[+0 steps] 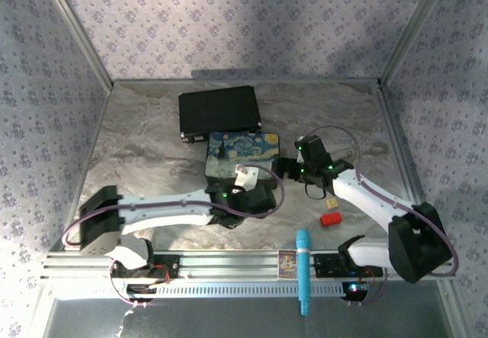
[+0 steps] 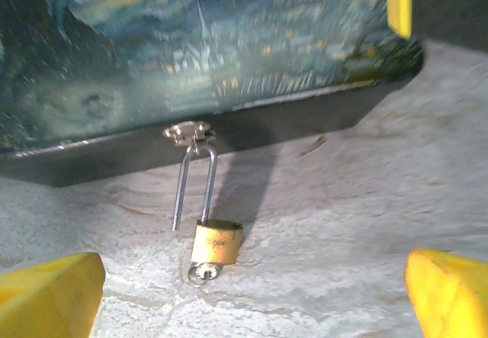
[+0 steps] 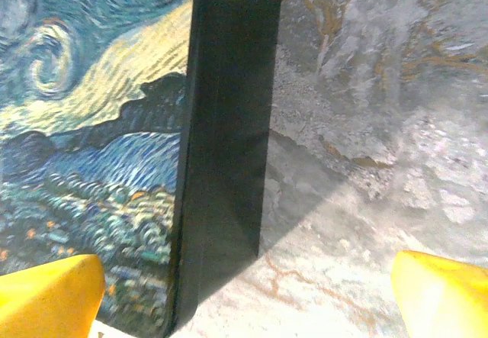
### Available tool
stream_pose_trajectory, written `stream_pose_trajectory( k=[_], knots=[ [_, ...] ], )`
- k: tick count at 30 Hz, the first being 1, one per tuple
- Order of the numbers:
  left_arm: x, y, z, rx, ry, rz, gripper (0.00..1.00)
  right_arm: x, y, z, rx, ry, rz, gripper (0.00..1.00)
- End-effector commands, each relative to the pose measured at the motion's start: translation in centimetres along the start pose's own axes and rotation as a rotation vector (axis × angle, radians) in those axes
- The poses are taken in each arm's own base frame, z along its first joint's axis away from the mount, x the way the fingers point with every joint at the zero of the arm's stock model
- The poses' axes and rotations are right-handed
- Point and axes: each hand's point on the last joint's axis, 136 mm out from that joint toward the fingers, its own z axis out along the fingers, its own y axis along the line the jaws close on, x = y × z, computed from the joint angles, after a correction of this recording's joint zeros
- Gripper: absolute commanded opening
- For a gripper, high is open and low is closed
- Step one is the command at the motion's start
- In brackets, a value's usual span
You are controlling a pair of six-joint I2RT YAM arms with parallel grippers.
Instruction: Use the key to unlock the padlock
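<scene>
two tools: both are standing spread wide, each gripping nothing.
left tool point(image 2: 248, 301): its yellow fingertips point(image 2: 46, 296) are sitting low on either side of the padlock, apart from it.
padlock point(image 2: 216, 243): it is hanging by its silver shackle point(image 2: 195, 181) from the latch point(image 2: 189, 132) on the dark side wall of the painted box point(image 2: 229, 40), with its brass body resting on the desk point(image 2: 358, 201); one shackle leg is ending bare just beside the body.
right tool point(image 3: 244, 300): it is facing a corner of the box, one fingertip over the painted lid and the other over the desk.
small tan block point(image 1: 332, 202): it is lying on the desk to the right of the box, just behind the red block point(image 1: 331, 219).
black case point(image 1: 219, 111): it is lying just behind the box.
blue marker point(image 1: 303, 269): it is lying across the rail point(image 1: 213, 265) at the near edge.
</scene>
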Motion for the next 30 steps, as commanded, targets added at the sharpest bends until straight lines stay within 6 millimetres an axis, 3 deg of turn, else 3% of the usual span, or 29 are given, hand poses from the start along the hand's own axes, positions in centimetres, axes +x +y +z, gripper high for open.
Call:
stream_pose_trajectory(
  k=[1, 4, 9, 14, 18, 24, 30],
  knots=[
    [-0.6, 1.3, -1.4, 0.047, -0.027, -0.053, 1.00, -0.9, 1.0, -3.5, -0.022, -0.034, -0.046, 0.99],
    [-0.6, 3.2, -2.2, 0.112, -0.021, -0.138, 1.00, -0.3, 2.8, -5.2, -0.117, -0.043, -0.076, 0.99],
    [0.0, 6.5, -2.5, 0.241, -0.022, -0.309, 1.00, 3.0, 6.8, -6.1, -0.195, -0.032, -0.226, 0.98],
    [0.5, 9.9, -2.8, 0.294, -0.068, -0.450, 1.00, 6.6, 10.4, -3.0, -0.232, 0.010, -0.305, 0.91],
    [1.2, 11.1, -2.8, 0.310, -0.057, -0.509, 1.00, 8.3, 12.0, 0.0, -0.222, 0.049, -0.326, 0.84],
    [2.2, 11.4, -2.0, 0.291, -0.028, -0.524, 1.00, 9.6, 12.1, 3.8, -0.184, 0.085, -0.308, 0.70],
    [2.4, 10.6, -1.3, 0.307, -0.004, -0.526, 1.00, 10.8, 11.8, 5.9, -0.163, 0.118, -0.322, 0.67]
  ],
)
